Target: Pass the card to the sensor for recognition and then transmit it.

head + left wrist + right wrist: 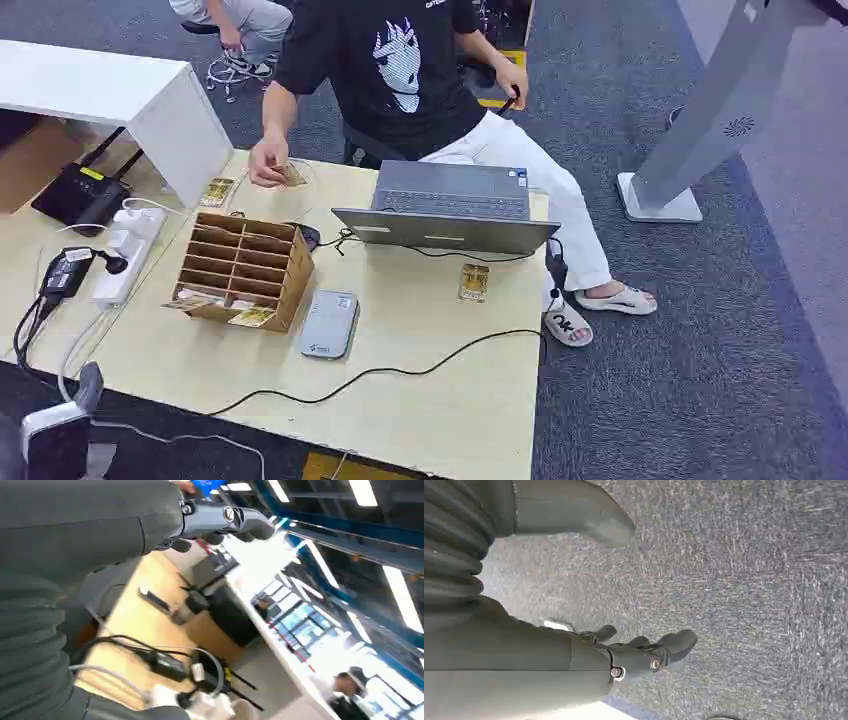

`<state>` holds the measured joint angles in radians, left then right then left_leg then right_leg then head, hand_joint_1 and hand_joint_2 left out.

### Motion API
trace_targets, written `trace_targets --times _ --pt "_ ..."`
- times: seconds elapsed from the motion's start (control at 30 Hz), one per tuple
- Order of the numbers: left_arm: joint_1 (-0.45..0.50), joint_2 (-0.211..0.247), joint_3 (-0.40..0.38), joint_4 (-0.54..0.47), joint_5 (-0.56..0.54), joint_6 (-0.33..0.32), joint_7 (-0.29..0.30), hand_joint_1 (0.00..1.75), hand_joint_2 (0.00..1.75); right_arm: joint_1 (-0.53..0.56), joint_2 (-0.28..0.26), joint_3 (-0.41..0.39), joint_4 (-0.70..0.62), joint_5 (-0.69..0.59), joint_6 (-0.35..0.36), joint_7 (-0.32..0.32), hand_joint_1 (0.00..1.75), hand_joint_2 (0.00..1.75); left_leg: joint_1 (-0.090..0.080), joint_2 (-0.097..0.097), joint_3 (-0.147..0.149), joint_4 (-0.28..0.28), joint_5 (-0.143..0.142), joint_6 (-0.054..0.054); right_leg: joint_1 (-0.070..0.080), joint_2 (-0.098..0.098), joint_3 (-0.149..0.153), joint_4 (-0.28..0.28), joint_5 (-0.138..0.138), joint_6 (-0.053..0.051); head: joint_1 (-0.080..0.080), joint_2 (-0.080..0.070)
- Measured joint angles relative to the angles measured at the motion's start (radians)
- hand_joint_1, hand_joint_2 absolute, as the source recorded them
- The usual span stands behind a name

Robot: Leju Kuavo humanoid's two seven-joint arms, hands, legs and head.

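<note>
Nothing is held by either hand at this moment. The right hand [634, 655] is seen in its wrist view hanging over grey carpet, fingers loosely curled and apart, nothing between them. The left hand [220, 520] is seen in its own wrist view with fingers extended and apart, no card in them, raised above the table edge.

In the head view the cards are well spread: 1 card [474, 282] lies flat on the table [440, 400] just in front of the laptop [447, 207], another card [216, 191] lies near the far-left corner, and more are slotted in the wooden rack [243, 268]. The grey sensor [329, 323] lies flat just beside the rack, nearer the robot. A card is being handled by a person's hand [268, 165] at the far edge.

The step in hand is judged to be the pickup — not yet begun. It would be done best by a reach to 1 card, pinched by its edges, since a flat card offers little to grip; then it should be laid flat and square above the sensor's face, clear of the black cable [380, 372].

The card positions are given by the head view alone — from the left wrist view, the power strip and adapter side of the table is supplied instead.
</note>
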<state>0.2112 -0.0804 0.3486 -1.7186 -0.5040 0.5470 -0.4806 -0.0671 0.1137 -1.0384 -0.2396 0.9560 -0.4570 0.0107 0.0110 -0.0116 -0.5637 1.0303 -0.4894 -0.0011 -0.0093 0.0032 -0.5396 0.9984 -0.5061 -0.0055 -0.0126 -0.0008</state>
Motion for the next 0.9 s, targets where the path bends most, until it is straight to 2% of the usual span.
trace_targets --times 0.23,0.57,0.67,0.9 --pt "-0.135 0.110 -0.060 0.025 -0.109 -0.067 0.118 0.00 1.75 -0.004 0.000 0.000 0.007 0.060 0.016 0.022 0.00 1.75 0.000 0.000 0.000 0.000 0.001 0.000 0.000 0.001 0.001 0.000 0.001 0.001 0.000 0.000" --pt "-0.317 0.215 -0.091 0.204 -0.258 -0.111 0.232 0.00 1.75 -0.008 0.000 0.003 0.011 0.126 0.038 0.060 0.00 1.75 0.000 0.001 -0.001 0.001 0.001 0.000 0.000 0.001 0.001 0.001 0.002 0.001 0.000 0.000" --pt "-0.332 0.226 -0.094 0.223 -0.281 -0.113 0.245 0.00 1.75 -0.008 0.000 0.003 0.011 0.135 0.040 0.063 0.00 1.75 0.000 0.004 -0.001 0.001 0.001 0.000 0.000 0.004 -0.002 0.001 0.002 0.001 0.000 0.000" --pt "-0.450 0.245 -0.148 0.366 -0.402 -0.084 0.282 0.00 1.75 -0.013 0.000 0.027 0.014 0.177 0.053 0.062 0.00 1.75 0.000 0.003 -0.003 0.002 0.002 0.001 0.000 0.004 -0.002 0.001 0.003 0.002 0.000 0.000"
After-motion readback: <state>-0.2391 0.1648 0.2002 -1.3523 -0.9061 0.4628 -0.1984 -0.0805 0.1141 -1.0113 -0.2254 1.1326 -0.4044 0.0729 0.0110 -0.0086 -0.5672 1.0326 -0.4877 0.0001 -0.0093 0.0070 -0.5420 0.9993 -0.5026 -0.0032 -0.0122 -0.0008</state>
